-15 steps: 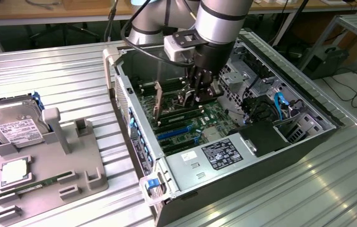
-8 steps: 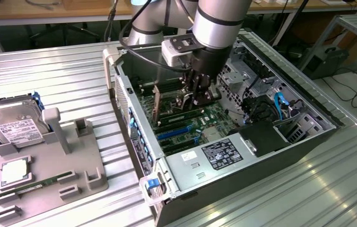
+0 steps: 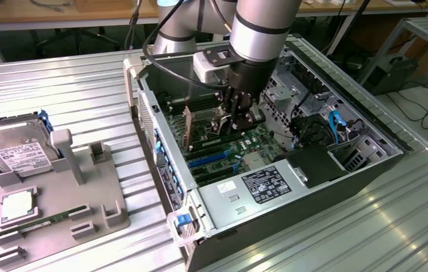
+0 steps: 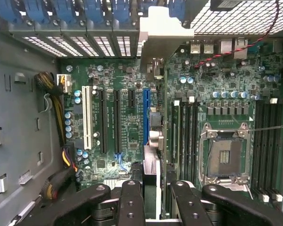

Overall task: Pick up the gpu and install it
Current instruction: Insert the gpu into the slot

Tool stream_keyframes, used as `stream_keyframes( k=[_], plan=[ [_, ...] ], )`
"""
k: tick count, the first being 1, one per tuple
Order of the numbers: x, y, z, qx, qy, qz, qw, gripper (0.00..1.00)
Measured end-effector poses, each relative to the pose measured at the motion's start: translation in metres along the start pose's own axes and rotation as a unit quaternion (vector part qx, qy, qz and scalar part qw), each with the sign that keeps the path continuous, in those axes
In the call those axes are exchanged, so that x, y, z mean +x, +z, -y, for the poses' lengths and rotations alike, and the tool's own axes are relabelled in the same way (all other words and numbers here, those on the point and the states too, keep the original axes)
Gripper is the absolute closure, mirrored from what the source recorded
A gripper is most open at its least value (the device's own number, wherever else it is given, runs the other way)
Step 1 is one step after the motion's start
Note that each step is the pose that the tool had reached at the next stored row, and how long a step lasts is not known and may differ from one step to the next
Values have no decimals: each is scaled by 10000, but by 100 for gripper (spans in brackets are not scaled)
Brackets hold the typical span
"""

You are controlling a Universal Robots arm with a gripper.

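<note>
The gpu [image 4: 151,162] hangs edge-on between my fingers [image 4: 132,202], with its pale silver bracket [image 4: 162,33] toward the case's rear slot openings. My gripper [image 4: 156,194] is shut on it. In the exterior view my gripper [image 3: 238,120] is down inside the open computer case [image 3: 198,195], just above the green motherboard [image 3: 221,147]. The card runs along the blue expansion slot [image 4: 145,117], slightly to one side of it. I cannot tell whether its lower edge touches the board.
Case walls and the drive cage [image 3: 327,133] surround the arm. The power supply [image 3: 270,184] sits at the near end. The CPU socket [image 4: 225,157] and cables [image 4: 56,87] flank the slots. A grey tray [image 3: 104,218] at the exterior view's left holds a hard drive [image 3: 21,153] and a memory stick [image 3: 43,222].
</note>
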State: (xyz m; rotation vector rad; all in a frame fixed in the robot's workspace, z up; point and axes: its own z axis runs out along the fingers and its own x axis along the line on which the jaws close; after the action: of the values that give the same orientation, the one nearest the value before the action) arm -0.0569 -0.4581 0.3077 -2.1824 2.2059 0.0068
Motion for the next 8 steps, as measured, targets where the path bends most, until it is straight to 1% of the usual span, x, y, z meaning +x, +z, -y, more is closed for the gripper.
stream_keyframes(
  k=[8],
  plan=[
    [4,113,-87,0,0,1,10000,73]
  ],
)
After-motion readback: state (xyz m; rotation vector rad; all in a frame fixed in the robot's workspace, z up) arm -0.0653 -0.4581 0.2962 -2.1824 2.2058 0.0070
